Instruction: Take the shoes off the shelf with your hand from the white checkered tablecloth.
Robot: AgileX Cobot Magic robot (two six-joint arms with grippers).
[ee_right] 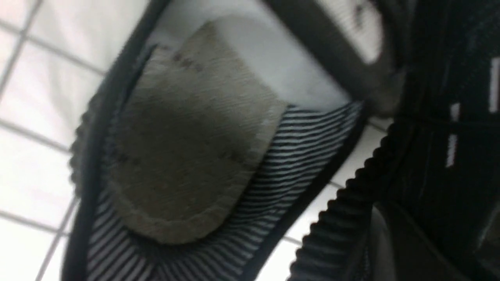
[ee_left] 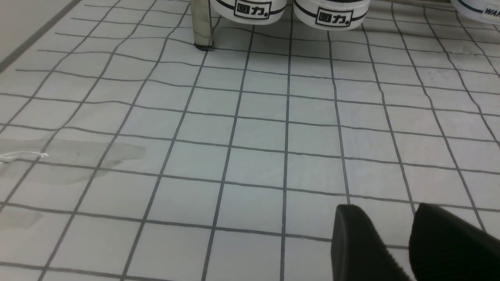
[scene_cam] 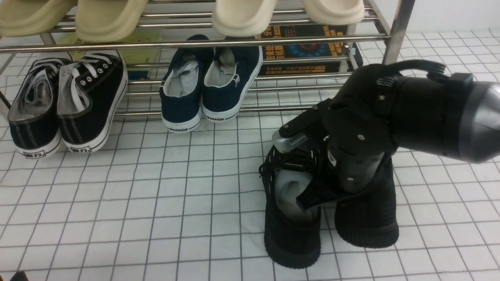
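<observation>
While my right arm [scene_cam: 429,113] reaches in from the right, the right fingers [scene_cam: 310,200] are down at the collar of one of the black knit shoes [scene_cam: 291,238]. They are at the shoe on my right; the one on my left shows its white paper stuffing [scene_cam: 289,187]. The fingers are hidden behind the wrist, so I cannot tell whether they are spread or pinching the collar. Both shoes stand side by side on the white checkered tablecloth [scene_cam: 156,195], off the shelf [scene_cam: 195,42] and in front of its right end, heels toward me. Right wrist view is blurred: grey-tan insole heel [ee_right: 187,148], striped lining [ee_right: 297,156] and the ribbed sole [ee_right: 351,187] of the neighbouring shoe, with cloth showing between the two. On the shelf's bottom tier, the navy white-soled pair [scene_cam: 211,89] sits in the middle and the black canvas pair with white laces [scene_cam: 66,105] at the left. Cream slippers [scene_cam: 242,15] sit on the tier above, and a dark printed box [scene_cam: 302,48] is behind the bars. My left fingers [ee_left: 355,242] are spread with bare cloth in the gap, holding nothing, low over the tablecloth. They are well apart from a shelf post [ee_left: 201,23] and the canvas pair's white rubber ends.
</observation>
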